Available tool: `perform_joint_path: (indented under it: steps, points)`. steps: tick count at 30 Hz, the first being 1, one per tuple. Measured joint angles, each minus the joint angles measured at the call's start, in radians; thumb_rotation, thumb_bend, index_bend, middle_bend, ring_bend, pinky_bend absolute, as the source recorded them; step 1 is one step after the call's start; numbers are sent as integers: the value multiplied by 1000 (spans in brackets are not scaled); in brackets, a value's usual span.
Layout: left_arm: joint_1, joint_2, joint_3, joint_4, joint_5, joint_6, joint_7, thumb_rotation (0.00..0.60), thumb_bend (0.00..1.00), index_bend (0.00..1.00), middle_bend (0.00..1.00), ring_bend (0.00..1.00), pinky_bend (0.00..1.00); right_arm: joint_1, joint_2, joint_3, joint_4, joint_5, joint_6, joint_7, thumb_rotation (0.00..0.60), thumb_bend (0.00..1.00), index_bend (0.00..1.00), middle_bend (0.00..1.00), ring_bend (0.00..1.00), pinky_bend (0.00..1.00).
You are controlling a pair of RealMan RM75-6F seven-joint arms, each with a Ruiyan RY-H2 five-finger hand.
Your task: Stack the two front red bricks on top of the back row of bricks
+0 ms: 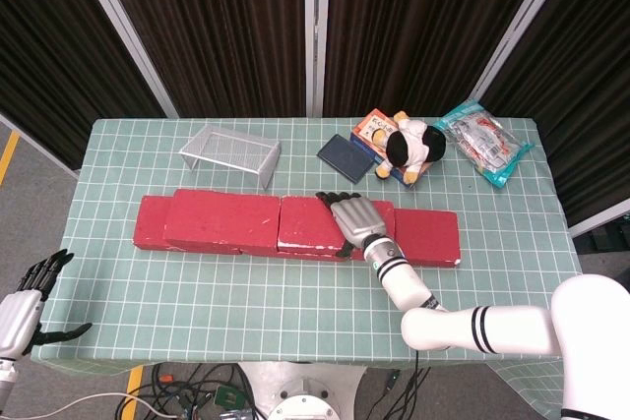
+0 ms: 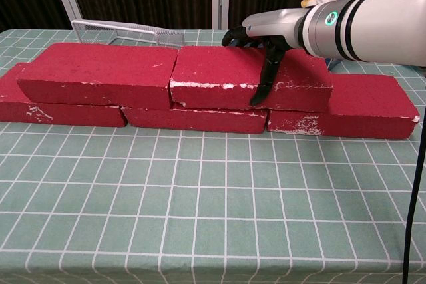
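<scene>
Your left hand (image 1: 22, 310) hangs off the table's 8 o'clock corner, fingers spread, holding nothing. Two chipped red bricks sit on the back row: the left upper brick (image 2: 100, 74), then the right upper brick (image 2: 246, 76), end to end. Your right hand (image 2: 266, 34) lies flat on the right one, thumb down its front face. Bare green checked cloth (image 2: 213, 197) lies open at 6 o'clock.
</scene>
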Motion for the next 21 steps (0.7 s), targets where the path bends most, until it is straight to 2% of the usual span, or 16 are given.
perform_joint_path:
  steps: [21]
  points:
    - [-1, -5, 3, 11, 2, -4, -9, 600, 25, 22, 0, 0, 0, -5, 2, -3, -20, -2, 13, -4, 600, 66, 61, 246, 135, 237]
